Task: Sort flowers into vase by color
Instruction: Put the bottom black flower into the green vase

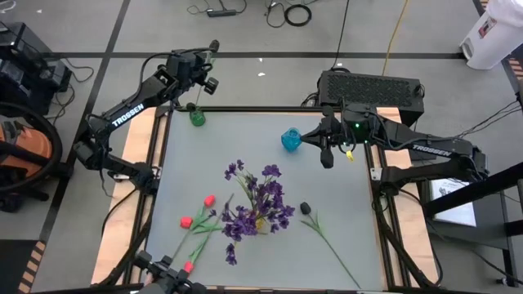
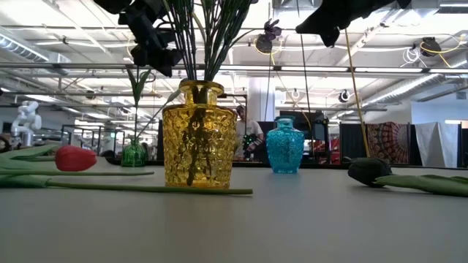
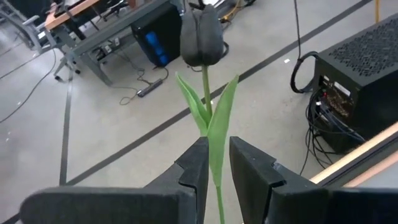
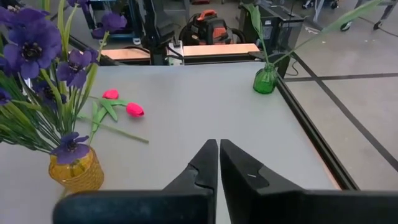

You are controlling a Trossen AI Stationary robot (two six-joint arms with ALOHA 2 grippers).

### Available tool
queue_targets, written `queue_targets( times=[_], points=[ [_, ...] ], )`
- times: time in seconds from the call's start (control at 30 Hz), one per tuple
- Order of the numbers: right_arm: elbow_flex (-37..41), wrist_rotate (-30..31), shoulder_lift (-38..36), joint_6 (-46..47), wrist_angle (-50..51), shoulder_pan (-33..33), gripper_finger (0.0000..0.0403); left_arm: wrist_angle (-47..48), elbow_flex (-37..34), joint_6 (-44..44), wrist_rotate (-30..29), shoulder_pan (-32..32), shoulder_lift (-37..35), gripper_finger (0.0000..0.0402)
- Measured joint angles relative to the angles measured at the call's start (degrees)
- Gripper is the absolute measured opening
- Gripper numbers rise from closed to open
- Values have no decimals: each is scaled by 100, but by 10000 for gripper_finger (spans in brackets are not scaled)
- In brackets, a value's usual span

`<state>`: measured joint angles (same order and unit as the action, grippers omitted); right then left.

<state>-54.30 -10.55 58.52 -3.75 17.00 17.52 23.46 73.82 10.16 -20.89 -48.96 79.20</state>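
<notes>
1. Left gripper (image 3: 214, 165) pinches the green stem of a black tulip (image 3: 200, 36), bloom upright above the fingers; it hangs over the desk's far left corner, directly above the green vase (image 1: 197, 117). My read: the stem's lower end is already in that vase.
2. Right gripper (image 4: 217, 163) has its fingers pressed together with nothing between them. It hovers near the far right part of the desk, just beside the blue vase (image 1: 291, 140), apparently idle between picks.
3. Near edge, left side: three red tulips (image 1: 196, 222) lie flat on the desk (image 1: 343, 188), unsorted.
4. Middle of the desk: yellow vase (image 2: 198, 136) stands upright, packed with purple flowers (image 1: 260, 202). That colour looks done.
5. Right of the yellow vase: a second black tulip (image 1: 306, 208) lies loose, its long stem running toward the near right corner. Probably the next one for the green vase.
6. Blue vase looks empty; likely meant for the reds.
7. Writing: "TROSSEN" in white reads on the left arm (image 1: 127, 114); similar lettering on the right arm (image 1: 429, 149) is too small to be sure.
</notes>
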Motion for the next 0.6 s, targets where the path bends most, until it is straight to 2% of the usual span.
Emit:
queue_targets(
  times=[0.33, 0.43, 0.6],
  points=[
    [0, -4, 0, 2, 6, 0, 11, -1, -2, 80, 327, 29, 0, 76],
    [0, -4, 0, 4, 6, 0, 11, 4, -4, 96, 335, 32, 0, 96],
    [0, -4, 0, 4, 6, 0, 11, 2, -4, 78, 357, 32, 0, 152]
  ],
)
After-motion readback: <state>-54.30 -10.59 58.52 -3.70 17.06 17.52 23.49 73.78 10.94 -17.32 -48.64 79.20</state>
